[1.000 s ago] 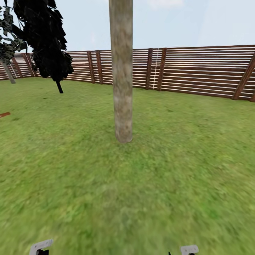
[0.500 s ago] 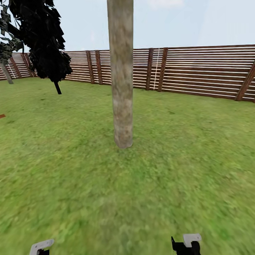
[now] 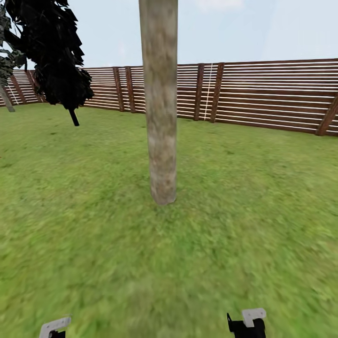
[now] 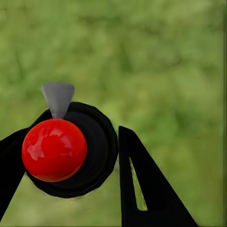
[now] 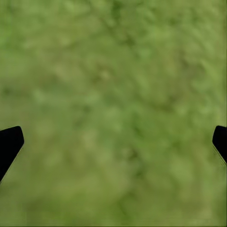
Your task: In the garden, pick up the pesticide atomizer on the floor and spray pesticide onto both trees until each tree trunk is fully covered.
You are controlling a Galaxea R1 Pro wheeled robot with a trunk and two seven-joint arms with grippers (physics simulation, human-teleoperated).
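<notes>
Through the head camera you face a thick, mottled grey-brown tree trunk (image 3: 162, 108) rising straight from the grass lawn (image 3: 94, 225), a little left of centre and not far ahead of you. No pale speckling can be made out on its bark from here. Behind it runs the brown slatted fence (image 3: 263, 94), and a dark, narrow tree (image 3: 54, 51) stands far off to your left. At the bottom edge you can see part of your left arm (image 3: 54, 326) and part of your right arm (image 3: 249, 321).

In your left wrist camera, the left gripper (image 4: 71, 156) has its black fingers (image 4: 142, 184) pinching the pesticide atomizer (image 4: 71, 149): a round black body with a glossy red ball on top and a grey nozzle, held over blurred grass.

In your right wrist camera, the right gripper (image 5: 113, 142) has its fingertips (image 5: 9, 142) spread wide apart, with nothing between them but grass below.
</notes>
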